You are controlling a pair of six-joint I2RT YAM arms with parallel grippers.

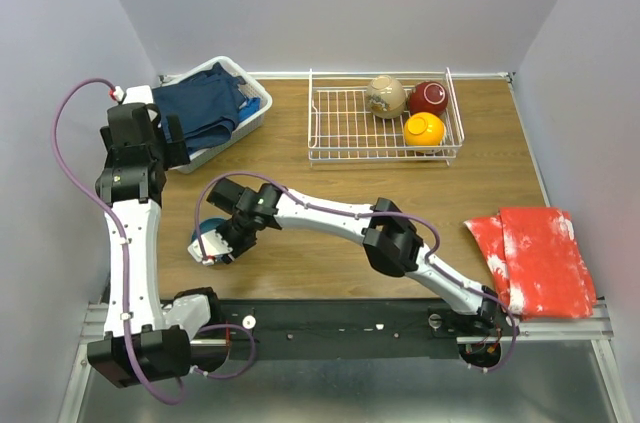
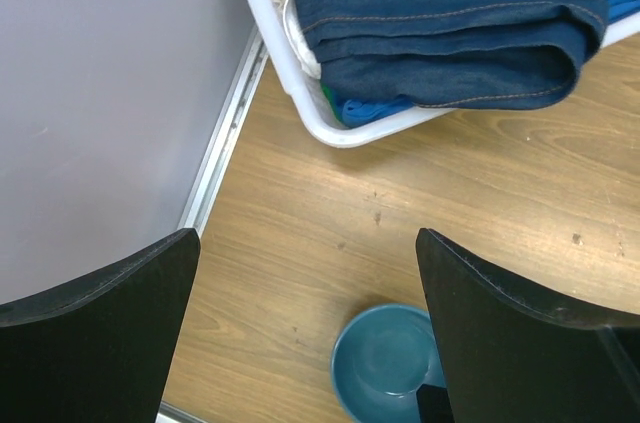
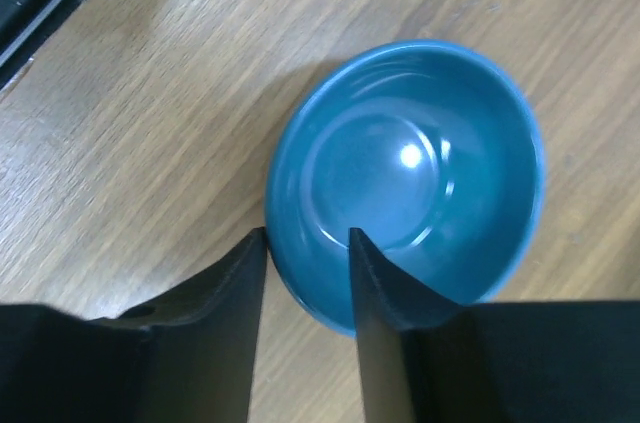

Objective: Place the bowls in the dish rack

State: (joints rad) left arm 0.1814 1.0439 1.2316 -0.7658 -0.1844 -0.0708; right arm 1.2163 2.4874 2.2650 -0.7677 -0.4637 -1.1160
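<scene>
A blue bowl [image 3: 405, 178] stands upright on the wooden table at the near left; it also shows in the top view [image 1: 203, 235] and the left wrist view [image 2: 385, 363]. My right gripper [image 3: 308, 243] straddles its near rim, one finger inside and one outside, closing on it. The white wire dish rack [image 1: 340, 128] at the back holds a cream bowl [image 1: 385, 96], a maroon bowl [image 1: 428, 98] and an orange bowl [image 1: 424, 129] at its right end. My left gripper [image 2: 308, 243] is open and empty, above the table's left edge. The other bowls show in the top view.
A white plastic basket [image 1: 255, 115] with dark blue cloth sits at the back left, just ahead of my left gripper, and shows in the left wrist view [image 2: 330, 128]. A red cloth [image 1: 535, 258] lies at the table's near right edge. Grey walls enclose the table.
</scene>
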